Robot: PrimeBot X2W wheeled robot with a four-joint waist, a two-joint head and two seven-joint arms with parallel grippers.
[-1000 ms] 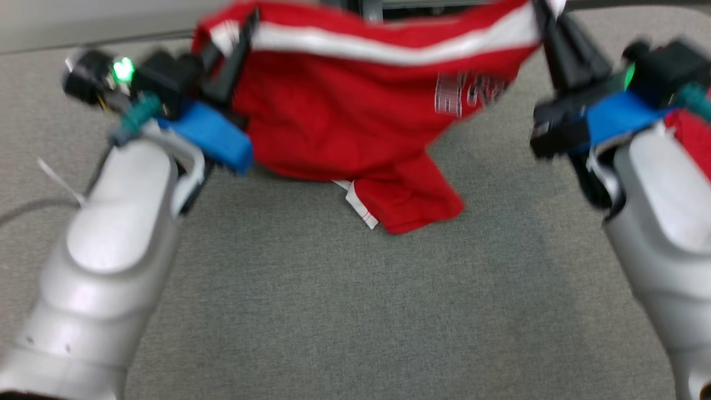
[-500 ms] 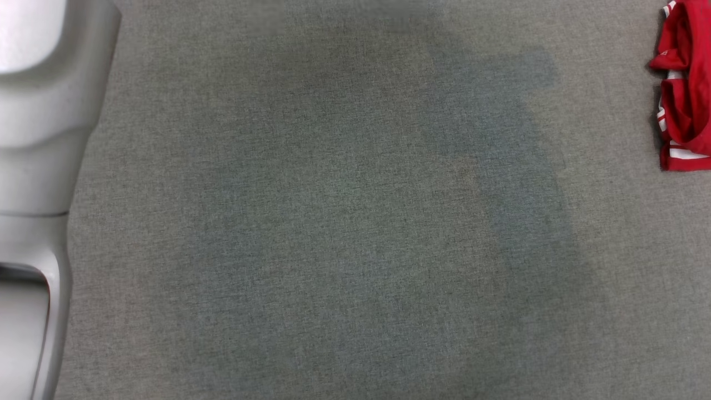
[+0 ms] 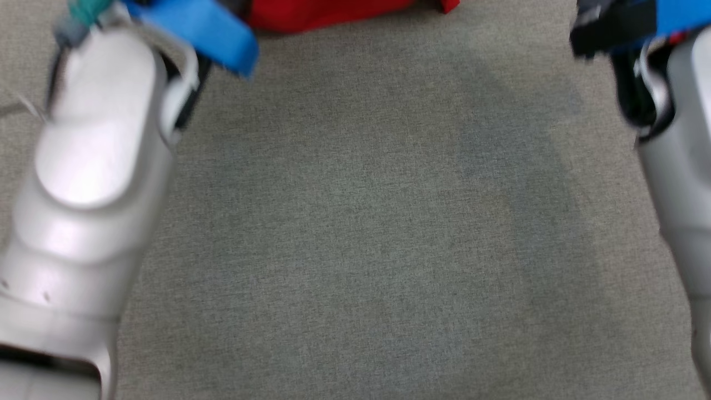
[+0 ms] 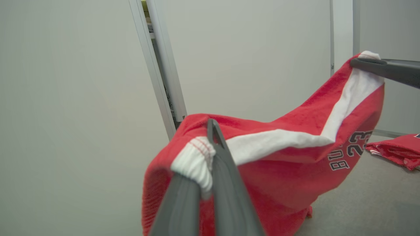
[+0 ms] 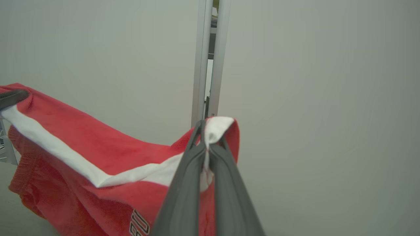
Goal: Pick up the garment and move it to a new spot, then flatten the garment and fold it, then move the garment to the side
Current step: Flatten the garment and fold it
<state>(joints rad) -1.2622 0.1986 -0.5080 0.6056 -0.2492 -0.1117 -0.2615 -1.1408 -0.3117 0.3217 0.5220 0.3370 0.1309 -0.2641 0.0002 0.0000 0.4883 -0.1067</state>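
The pick-up is done. The red knitted garment with a broad white stripe (image 4: 282, 170) hangs in the air, stretched between both arms above the far part of the grey cloth-covered table (image 3: 355, 233). The left gripper (image 4: 210, 144) is clamped on a white ribbed corner and the right gripper (image 5: 206, 137) pinches the opposite white-edged corner. My judgement is that the carry to a new spot is under way. Laying down, flattening, folding and moving aside are all still to do. Whether the lower hem touches the table I cannot tell. A second crumpled red and white cloth (image 4: 393, 149) lies far right on the table.

White, dark-outlined print on the garment reads "23" with "BU" below it (image 4: 351, 154). Further letters are hidden in a fold, and no brand label is legible.
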